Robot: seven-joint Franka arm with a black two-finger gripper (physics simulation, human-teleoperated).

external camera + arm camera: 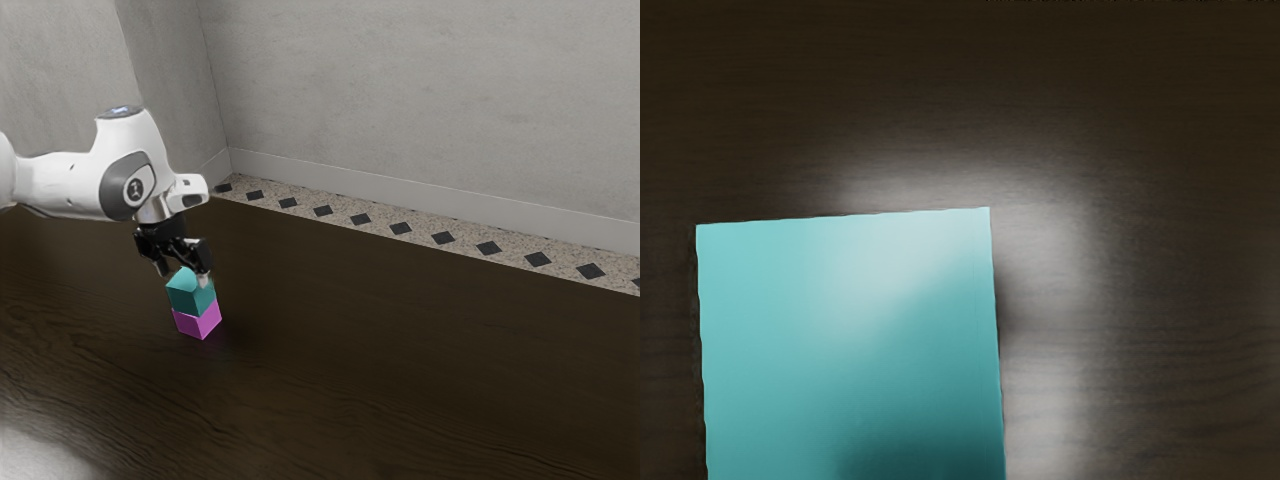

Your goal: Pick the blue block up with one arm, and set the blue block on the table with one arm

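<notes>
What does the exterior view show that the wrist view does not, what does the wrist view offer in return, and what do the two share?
Exterior view: the white arm, my open gripper at the blue block, the pink block beneath it, the wall and the floor strip with dark diamonds.

Wrist view: a look from nearly straight above at the blue block's top face, with pale glare close beside it.

Both: the blue block, really blue-green, and the dark wood table.

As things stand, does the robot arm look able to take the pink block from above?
Probably not: the blue block sits on top of the pink block, closing the way from above.
</notes>
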